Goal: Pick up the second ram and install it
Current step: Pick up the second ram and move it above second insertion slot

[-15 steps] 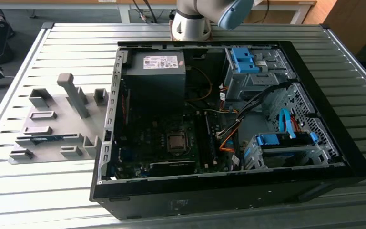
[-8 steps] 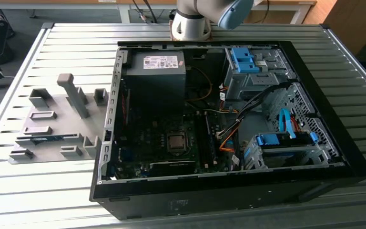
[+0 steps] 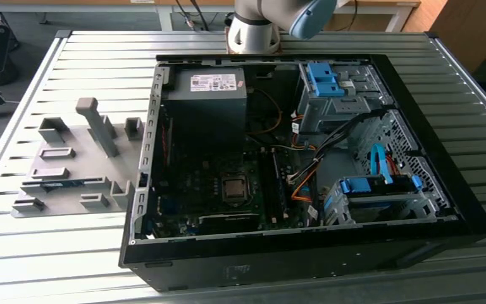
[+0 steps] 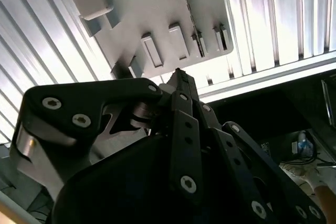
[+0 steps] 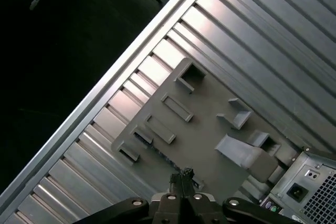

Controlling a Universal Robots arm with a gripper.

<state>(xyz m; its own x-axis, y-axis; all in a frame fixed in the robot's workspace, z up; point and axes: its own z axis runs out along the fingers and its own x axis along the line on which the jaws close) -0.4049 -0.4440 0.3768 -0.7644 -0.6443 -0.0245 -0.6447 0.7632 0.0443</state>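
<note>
The hand [image 5: 181, 176], clenched on nothing, hangs over the grey holder plate [image 3: 81, 166], whose slot keeps the second ram [image 3: 57, 185] edge-up, apparently for gripping from above.

Robot lab, slatted alu bench [image 3: 74, 253], open PC case [image 3: 311, 263], arm base [image 3: 253, 35]
</note>
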